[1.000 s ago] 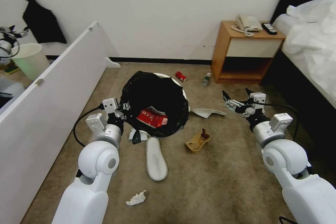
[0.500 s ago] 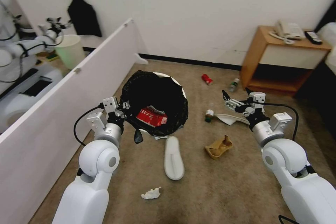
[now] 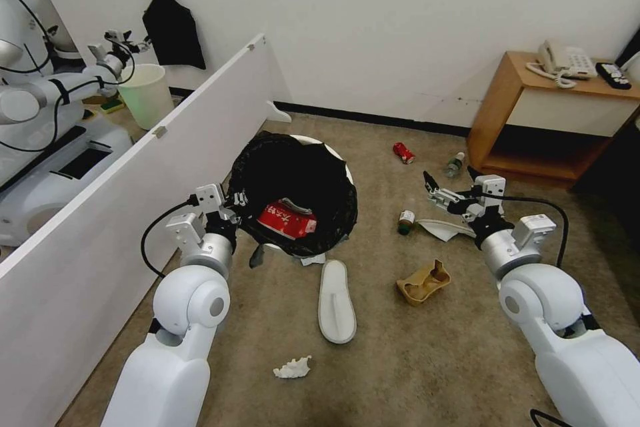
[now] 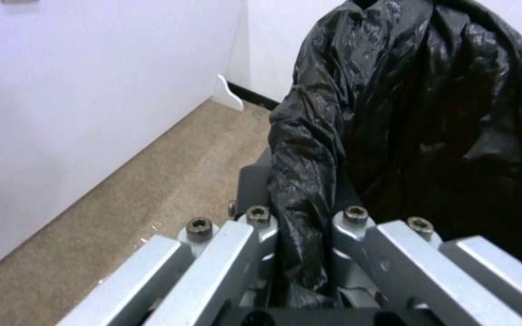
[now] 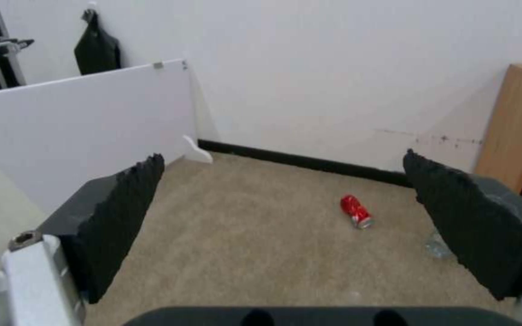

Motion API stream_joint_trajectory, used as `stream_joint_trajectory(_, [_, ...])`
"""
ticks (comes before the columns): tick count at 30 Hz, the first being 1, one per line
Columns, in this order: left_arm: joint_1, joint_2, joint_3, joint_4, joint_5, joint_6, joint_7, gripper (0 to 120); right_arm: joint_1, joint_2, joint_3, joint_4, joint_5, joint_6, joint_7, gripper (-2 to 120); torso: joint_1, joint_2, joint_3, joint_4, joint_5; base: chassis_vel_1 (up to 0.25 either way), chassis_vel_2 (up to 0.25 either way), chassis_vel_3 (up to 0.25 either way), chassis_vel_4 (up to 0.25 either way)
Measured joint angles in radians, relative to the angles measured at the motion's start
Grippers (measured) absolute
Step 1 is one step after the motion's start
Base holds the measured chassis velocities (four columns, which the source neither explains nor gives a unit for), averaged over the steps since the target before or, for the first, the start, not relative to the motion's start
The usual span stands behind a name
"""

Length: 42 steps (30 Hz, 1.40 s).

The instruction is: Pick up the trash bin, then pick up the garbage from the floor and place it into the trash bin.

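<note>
Round white plastic trash bin — lined with a crinkled glossy black bag; inside lies a red snack packet with white lettering. On the mottled tan-brown carpet: white flat slipper, tan molded pulp cup carrier, red metal can, white crumpled tissue. Right gripper — black pads, silver body.

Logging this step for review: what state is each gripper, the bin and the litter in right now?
left gripper: shut on the trash bin's bag-covered rim.
right gripper: open, empty, above the floor.
trash bin: lined, red packet inside.
slipper: flat on the carpet.
red can: on its side.
</note>
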Motion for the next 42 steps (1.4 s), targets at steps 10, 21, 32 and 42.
stream_joint_trajectory(10, [-0.009, -0.001, 0.002, 0.0, -0.003, 0.004, 0.002, 4, -0.012, -0.016, 0.001, 0.003, 0.004, -0.041, -0.01, 100, 0.0, 0.0, 0.0, 0.0, 0.0001, 0.0, 0.0, 0.0, 0.0])
stream_joint_trajectory(21, [-0.009, 0.002, -0.007, -0.007, -0.011, 0.005, 0.002, 4, -0.073, -0.082, -0.063, 0.012, 0.027, -0.197, -0.052, 100, 0.0, 0.0, 0.0, 0.0, 0.0, 0.0, 0.0, 0.0, 0.0])
stream_joint_trajectory(32, [-0.003, 0.007, -0.019, -0.021, -0.032, 0.008, 0.002, 4, -0.062, -0.138, -0.186, -0.018, 0.012, -0.318, -0.178, 100, 0.0, 0.0, 0.0, 0.0001, 0.0, 0.0, 0.0, 0.0, 0.0])
stream_joint_trajectory(42, [0.003, -0.001, -0.029, -0.023, -0.038, 0.008, 0.004, 4, -0.048, -0.181, -0.296, -0.062, -0.093, -0.29, -0.369, 100, 0.0, 0.0, 0.0, 0.0, 0.0, 0.0, 0.0, 0.0, 0.0])
